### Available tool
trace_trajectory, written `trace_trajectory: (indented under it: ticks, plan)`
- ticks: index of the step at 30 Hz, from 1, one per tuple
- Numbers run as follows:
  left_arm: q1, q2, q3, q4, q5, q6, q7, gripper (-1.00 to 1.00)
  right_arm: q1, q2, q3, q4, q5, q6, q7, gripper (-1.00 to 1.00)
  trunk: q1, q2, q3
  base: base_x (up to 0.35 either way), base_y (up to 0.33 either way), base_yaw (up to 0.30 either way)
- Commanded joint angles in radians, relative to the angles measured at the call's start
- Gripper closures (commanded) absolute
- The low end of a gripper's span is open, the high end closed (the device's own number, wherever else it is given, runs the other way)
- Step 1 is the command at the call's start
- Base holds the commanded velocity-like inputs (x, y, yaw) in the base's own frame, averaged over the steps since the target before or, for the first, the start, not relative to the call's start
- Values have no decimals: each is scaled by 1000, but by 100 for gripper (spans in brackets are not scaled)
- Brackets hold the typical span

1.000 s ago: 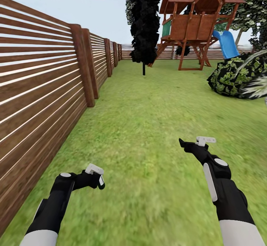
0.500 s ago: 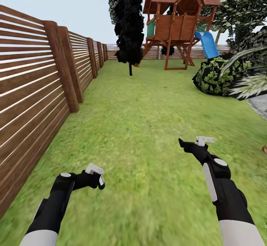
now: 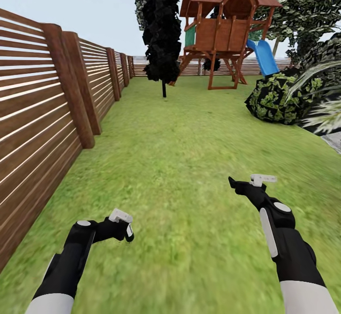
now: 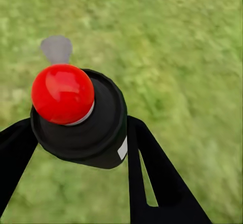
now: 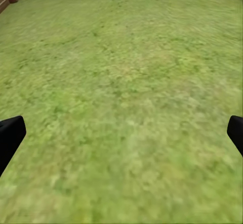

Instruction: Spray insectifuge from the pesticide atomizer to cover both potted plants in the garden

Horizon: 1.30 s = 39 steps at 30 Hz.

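Observation:
My left gripper [image 3: 126, 228] is low at the left over the lawn, shut on the pesticide atomizer [image 3: 129, 233]. In the left wrist view the atomizer [image 4: 98, 133] is a dark bottle with a red round cap and a small white label, held between the two black fingers [image 4: 152, 168]. My right gripper [image 3: 233, 181] hangs open over bare grass, and its fingertips [image 5: 11, 133] sit far apart with nothing between them. The potted plants are out of view.
A brown slatted fence [image 3: 42, 115] runs along the left. Ahead stand a dark tree [image 3: 161, 30] and a wooden playhouse [image 3: 222, 25] with a blue slide. A leafy shrub [image 3: 272, 98], long pale leaves [image 3: 324, 110] and a strip of grey paving [image 3: 335, 141] lie at the right.
The whole picture has shifted left as the camera turned right; the fence takes up less of the view. Both arms hold the same pose, with the atomizer still in the left gripper.

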Motion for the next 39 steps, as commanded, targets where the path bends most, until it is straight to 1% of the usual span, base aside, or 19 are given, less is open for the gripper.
trace_trajectory:
  ticks: [1, 15, 39]
  plan:
    - [-1, -1, 3, -1, -6, 4, -9, 100, -1, 0, 0, -1, -4, 6, 4, -100, 0, 0, -1, 347, 0, -156]
    - [-1, -1, 3, -1, -6, 4, -9, 100, -1, 0, 0, -1, -4, 6, 4, -100, 0, 0, -1, 347, 0, -236]
    - [-1, -1, 3, -1, -6, 4, -9, 100, -1, 0, -1, -1, -4, 6, 4, -100, 0, 0, -1, 347, 0, -3]
